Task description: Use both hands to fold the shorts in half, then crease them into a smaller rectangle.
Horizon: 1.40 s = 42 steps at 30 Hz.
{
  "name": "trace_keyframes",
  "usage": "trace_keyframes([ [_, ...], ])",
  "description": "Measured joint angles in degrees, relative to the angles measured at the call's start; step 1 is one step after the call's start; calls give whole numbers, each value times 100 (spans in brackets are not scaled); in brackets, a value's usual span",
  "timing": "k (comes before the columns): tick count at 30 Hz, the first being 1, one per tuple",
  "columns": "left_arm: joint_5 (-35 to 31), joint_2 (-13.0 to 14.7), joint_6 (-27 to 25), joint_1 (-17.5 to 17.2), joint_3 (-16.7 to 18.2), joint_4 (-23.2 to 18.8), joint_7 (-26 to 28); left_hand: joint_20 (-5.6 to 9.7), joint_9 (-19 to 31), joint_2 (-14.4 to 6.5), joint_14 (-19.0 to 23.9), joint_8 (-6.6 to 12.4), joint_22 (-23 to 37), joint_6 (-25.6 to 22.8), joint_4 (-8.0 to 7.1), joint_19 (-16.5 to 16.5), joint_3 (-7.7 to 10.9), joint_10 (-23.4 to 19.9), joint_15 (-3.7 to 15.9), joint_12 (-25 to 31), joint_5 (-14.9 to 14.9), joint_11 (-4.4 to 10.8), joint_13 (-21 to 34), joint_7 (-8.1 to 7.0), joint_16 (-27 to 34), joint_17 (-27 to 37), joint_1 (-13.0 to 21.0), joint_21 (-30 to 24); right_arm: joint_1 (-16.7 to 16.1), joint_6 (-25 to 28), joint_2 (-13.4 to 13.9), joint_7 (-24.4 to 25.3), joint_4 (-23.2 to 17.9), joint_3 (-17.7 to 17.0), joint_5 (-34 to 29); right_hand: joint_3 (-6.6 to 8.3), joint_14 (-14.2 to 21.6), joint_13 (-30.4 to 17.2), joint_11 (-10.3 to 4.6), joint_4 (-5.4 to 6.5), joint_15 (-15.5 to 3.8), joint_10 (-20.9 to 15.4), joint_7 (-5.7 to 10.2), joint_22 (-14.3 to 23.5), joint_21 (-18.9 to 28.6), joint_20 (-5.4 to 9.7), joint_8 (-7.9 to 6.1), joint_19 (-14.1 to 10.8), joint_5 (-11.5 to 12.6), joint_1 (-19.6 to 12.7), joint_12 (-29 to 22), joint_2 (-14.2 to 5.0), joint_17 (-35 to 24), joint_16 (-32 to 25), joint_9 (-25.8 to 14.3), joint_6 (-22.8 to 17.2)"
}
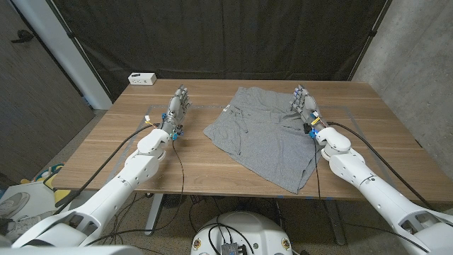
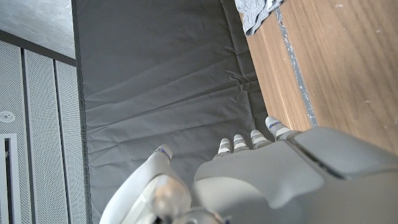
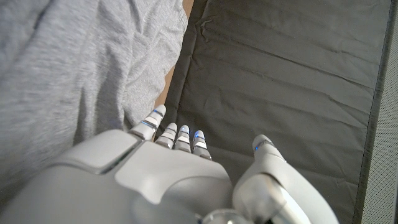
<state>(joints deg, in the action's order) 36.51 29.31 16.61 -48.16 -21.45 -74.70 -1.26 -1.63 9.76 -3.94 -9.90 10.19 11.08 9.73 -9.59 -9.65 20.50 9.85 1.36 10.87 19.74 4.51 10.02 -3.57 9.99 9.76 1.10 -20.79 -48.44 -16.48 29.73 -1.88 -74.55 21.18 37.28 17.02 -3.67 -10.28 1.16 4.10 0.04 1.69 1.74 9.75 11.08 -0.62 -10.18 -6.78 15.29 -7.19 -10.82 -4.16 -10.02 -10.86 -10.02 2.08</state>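
Both hands, left hand and right hand, are hovering open and empty; the limp grey shorts, lying near the counter's middle, look best taken by their corners.

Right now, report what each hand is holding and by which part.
Nothing is held. The left hand hovers above bare table beside the grey shorts, apart from them. The right hand hovers at the shorts' edge, fingers extended, gripping no fabric.

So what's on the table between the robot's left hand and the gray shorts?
Nothing: in the head view, just bare wooden table between the left hand and the shorts.
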Motion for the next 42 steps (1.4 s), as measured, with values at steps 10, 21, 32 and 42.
trace_keyframes([
  [10, -284, 106, -62, -28, -64, -134, 240, -377, -1, -90, 13, 66, -16, 24, 86, -20, -3, 0, -119, 89, 0, -1, 27, -24, 62, 0, 100, 67, -68, 61, 182, 160, -181, 42, -273, 48, -26, 0, 8, -47, 26, 7, 0, 0, 0, -31, -21, -31, 0, -69, 0, -7, 0, 0, 0, -1],
  [21, -821, 373, -162, -59, -169, -434, 559, -686, 3, -147, 10, 128, -16, -3, 304, -18, 40, -1, -405, 143, -102, -1, 27, -64, 91, -1, 410, 67, -273, 276, 577, 621, -727, 101, -874, 67, -11, 1, 8, -141, 40, 7, 0, 0, 0, -49, -42, -46, 0, -143, 0, 16, 1, 0, 1, -1],
  [32, -1893, 811, -424, -92, -329, -949, 990, -985, 26, -82, -17, 128, 24, 19, 605, -38, 110, -2, -663, 166, -309, -207, 27, -86, 128, 5, 764, 111, -530, 539, 952, 1050, -1339, 117, -1426, 249, 410, 1, 28, -595, 281, -262, 132, -1, 0, -536, -86, -123, -48, -754, -44, -50, 1, -89, 2, -220],
  [42, -2722, 1127, -525, -135, -431, -1313, 1317, -1017, 26, -58, 223, 216, 26, -465, 1005, 119, 215, -566, -607, 334, -567, -242, 53, -14, 128, 10, 1209, -12, -818, 1014, 1352, 1449, -2037, 90, -1993, 379, 544, -26, -5, -821, 260, -357, 188, 27, 45, -543, -127, -194, -111, -1048, -85, -113, 2, -89, -27, -314],
])
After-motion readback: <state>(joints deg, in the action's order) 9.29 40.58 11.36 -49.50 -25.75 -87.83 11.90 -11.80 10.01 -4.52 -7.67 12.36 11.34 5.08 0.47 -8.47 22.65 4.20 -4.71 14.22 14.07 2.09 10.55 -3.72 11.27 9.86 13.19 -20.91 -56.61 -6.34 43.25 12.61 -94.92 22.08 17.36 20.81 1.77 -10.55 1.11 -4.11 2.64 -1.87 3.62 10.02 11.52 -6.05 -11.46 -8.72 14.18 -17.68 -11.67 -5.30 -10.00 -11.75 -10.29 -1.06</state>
